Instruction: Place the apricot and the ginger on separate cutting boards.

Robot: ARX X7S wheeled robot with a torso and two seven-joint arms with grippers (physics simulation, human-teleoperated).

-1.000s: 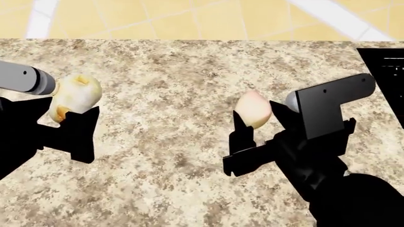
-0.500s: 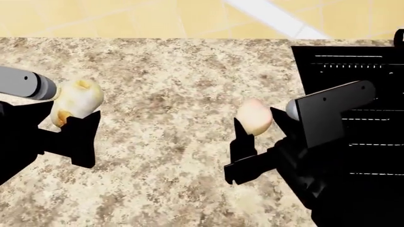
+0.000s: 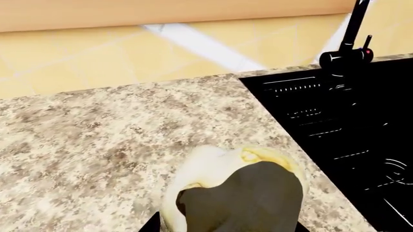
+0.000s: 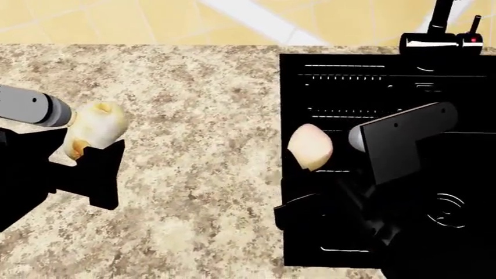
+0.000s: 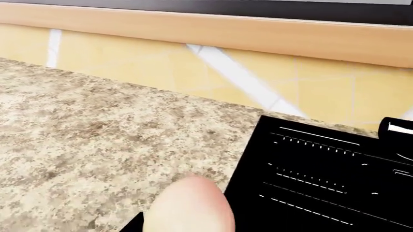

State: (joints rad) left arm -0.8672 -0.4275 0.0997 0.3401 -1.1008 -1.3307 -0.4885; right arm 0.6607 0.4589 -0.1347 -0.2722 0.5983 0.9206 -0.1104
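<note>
Head view first: my left gripper (image 4: 87,152), black and blocky, is clenched around the knobby cream-white ginger (image 4: 93,135) with tan nub ends, lifted clear above the speckled beige granite counter (image 4: 194,116). My right gripper (image 4: 308,168) grasps the smooth, egg-shaped, pale peach apricot (image 4: 311,146), which hangs over the near-left edge of the black sink basin (image 4: 364,87). A black faucet (image 4: 438,35) stands at the sink's far rim, before the yellow tiled wall (image 4: 139,20). No cutting board shows in this view.

Left wrist view: the ginger (image 3: 219,166) fills the lower middle, with one of my dark fingers (image 3: 248,203) laid across its front. Granite counter (image 3: 96,130) lies below it, and the black sink (image 3: 335,125) with its faucet (image 3: 351,43) sits off to one side.

Right wrist view: only the rounded top of the apricot (image 5: 190,205) pokes up at the lower edge; I cannot see my fingers closing on it here. Beyond it are the counter (image 5: 84,116), the corner of the sink (image 5: 322,169) and a pale wooden strip (image 5: 213,31) above the tiles.
</note>
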